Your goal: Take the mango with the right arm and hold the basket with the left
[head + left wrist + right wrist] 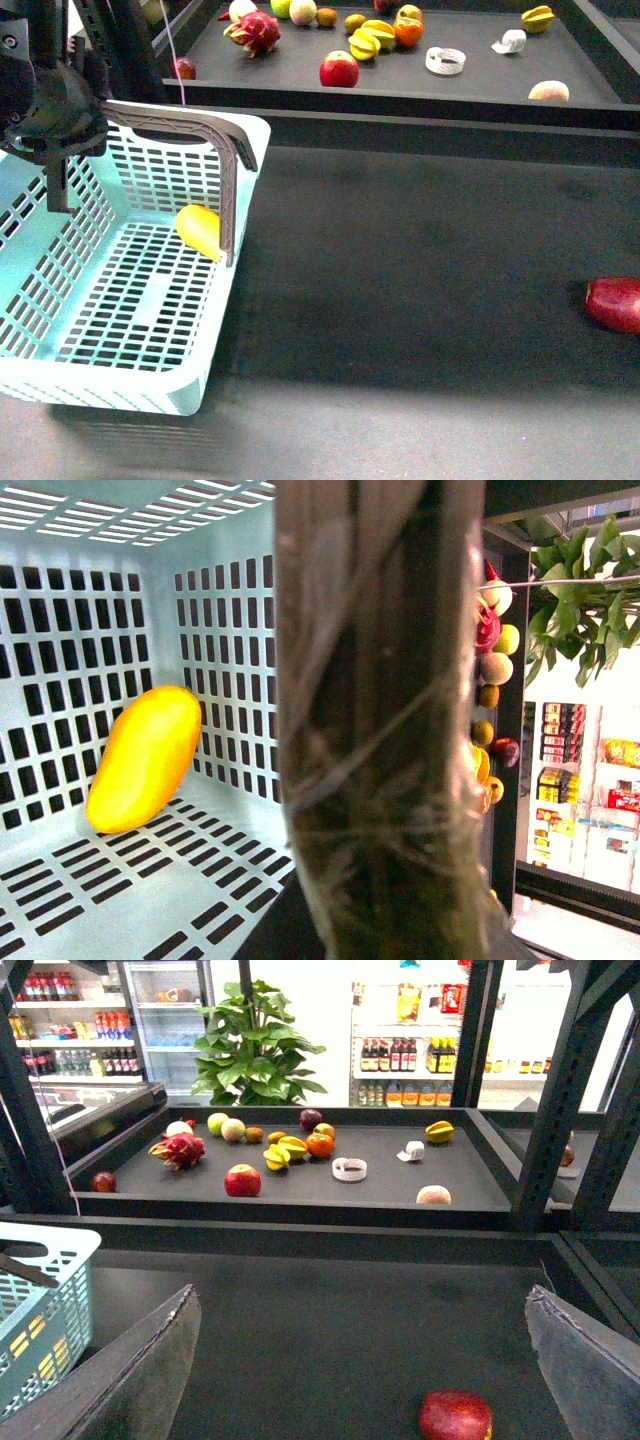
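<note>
The pale turquoise basket (60,290) stands at the table's left. The yellow mango (199,230) lies inside it, leaning against the right wall by a grey-brown handle (232,180). My left gripper (62,150) is shut on the basket's handle near its left end. In the left wrist view the handle (380,730) fills the middle and the mango (145,758) rests against the slotted wall (220,630). My right gripper (362,1300) is open and empty, its fingers (150,1370) wide apart above the dark table. It is to the right of the basket's corner (40,1310) and out of the front view.
A dark red fruit (615,303) lies at the table's right edge, and shows close below my right gripper in the right wrist view (455,1416). A raised black tray (400,100) at the back holds a dragon fruit (255,32), a red apple (338,70), star fruits (370,40) and more.
</note>
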You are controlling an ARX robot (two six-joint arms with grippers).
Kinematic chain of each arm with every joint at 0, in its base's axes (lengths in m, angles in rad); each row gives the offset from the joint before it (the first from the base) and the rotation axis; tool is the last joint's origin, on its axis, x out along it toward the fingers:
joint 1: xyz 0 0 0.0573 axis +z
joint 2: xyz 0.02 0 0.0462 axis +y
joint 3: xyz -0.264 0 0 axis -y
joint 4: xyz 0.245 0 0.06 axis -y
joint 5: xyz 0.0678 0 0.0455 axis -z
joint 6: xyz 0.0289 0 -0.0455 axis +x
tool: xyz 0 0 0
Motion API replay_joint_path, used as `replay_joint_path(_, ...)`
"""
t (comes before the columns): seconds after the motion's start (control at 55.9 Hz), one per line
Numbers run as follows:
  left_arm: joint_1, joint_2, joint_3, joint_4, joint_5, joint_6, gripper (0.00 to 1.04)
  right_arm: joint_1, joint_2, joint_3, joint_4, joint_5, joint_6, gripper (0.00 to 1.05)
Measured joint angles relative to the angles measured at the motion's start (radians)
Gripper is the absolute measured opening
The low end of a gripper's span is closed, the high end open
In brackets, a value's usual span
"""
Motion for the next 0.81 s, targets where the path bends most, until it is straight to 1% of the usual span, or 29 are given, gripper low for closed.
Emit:
replay_joint_path(0.089,0.001,0.011,0.0,-0.009,0.009,-0.021,0.06,0.0,0.0,0.0,0.0,0.0,0.0,0.97)
replay_joint_path(0.107,0.001,0.013,0.0,-0.013,0.008,-0.026,0.08,0.0,0.0,0.0,0.0,0.0,0.0,0.97)
replay_joint_path(0.358,-0.008,0.014,0.003,-0.067,0.038,-0.029,0.51,0.0,0.0,0.0,0.0,0.0,0.0,0.97)
replay_joint_path(0.429,-0.008,-0.002,-0.006,-0.081,0.04,-0.009,0.62,0.0,0.0,0.0,0.0,0.0,0.0,0.97)
replay_joint_path(0.519,-0.002,-0.061,-0.039,-0.104,0.039,0.03,0.78,0.0,0.0,0.0,0.0,0.0,0.0,0.97)
replay_joint_path(0.537,-0.001,-0.07,-0.044,-0.104,0.039,0.038,0.8,0.0,0.0,0.0,0.0,0.0,0.0,0.97)
replay_joint_path(0.626,0.011,-0.175,-0.093,-0.116,0.039,0.082,0.97,0.0,0.0,0.0,0.0,0.0,0.0,0.97)
replay_joint_path(0.644,0.013,-0.196,-0.103,-0.122,0.038,0.093,0.98,0.0,0.0,0.0,0.0,0.0,0.0,0.97)
replay_joint_path(0.698,0.019,-0.25,-0.129,-0.138,0.04,0.109,0.96,0.0,0.0,0.0,0.0,0.0,0.0,0.97)
replay_joint_path(0.805,0.049,-0.379,-0.207,-0.154,0.045,0.153,0.97,0.0,0.0,0.0,0.0,0.0,0.0,0.97)
